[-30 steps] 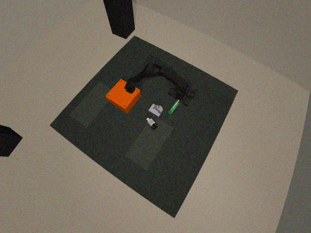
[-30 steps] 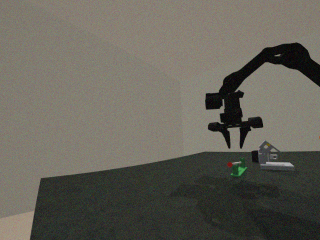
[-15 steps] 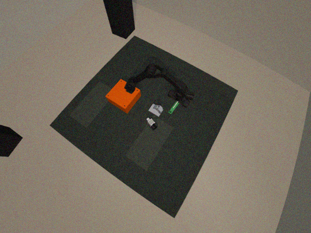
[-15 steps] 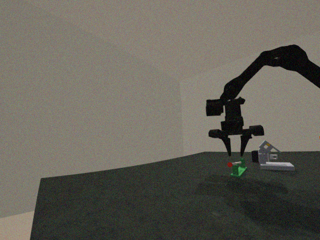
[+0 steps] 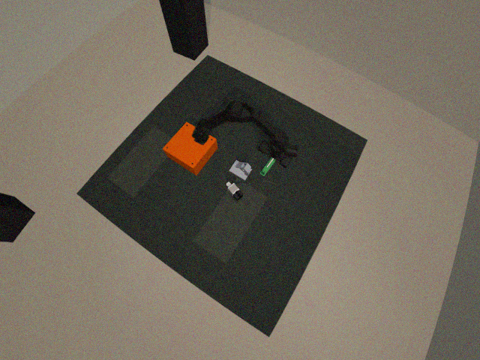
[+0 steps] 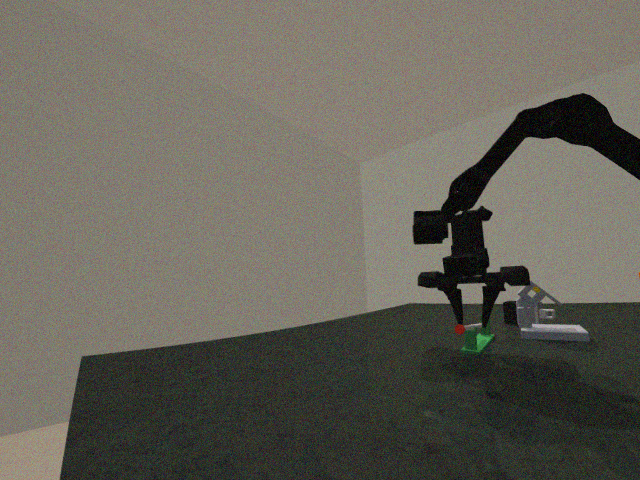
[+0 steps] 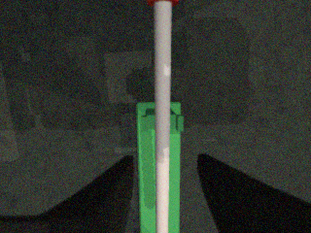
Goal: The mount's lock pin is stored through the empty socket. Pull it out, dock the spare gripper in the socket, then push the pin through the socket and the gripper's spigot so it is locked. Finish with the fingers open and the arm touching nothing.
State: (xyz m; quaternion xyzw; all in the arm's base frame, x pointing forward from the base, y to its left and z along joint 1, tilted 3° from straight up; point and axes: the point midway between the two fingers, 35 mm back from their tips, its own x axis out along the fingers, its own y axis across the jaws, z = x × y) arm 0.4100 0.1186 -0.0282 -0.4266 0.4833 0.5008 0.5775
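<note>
The white lock pin (image 5: 270, 163) (image 6: 471, 326) (image 7: 162, 73) with a red head (image 6: 460, 329) lies along the green rack (image 5: 265, 170) (image 6: 480, 343) (image 7: 175, 170); its head end overhangs the rack. My gripper (image 6: 473, 325) (image 7: 165, 161) is open. Its fingertips stand low, on either side of the pin, with a gap to each side in the wrist view. The grey mount (image 5: 237, 170) (image 6: 555, 333) stands beside the rack, with a tilted upper part. The white and black spare gripper (image 5: 233, 188) lies near the mount. The mount's socket is too small to read.
The orange box (image 5: 190, 147) is at the arm's base end. Two paler rectangles (image 5: 229, 232) (image 5: 139, 166) mark the dark mat (image 5: 271, 302). Black posts (image 5: 186, 27) (image 5: 13, 218) stand beyond the mat. The mount is close to the gripper's side in the exterior view.
</note>
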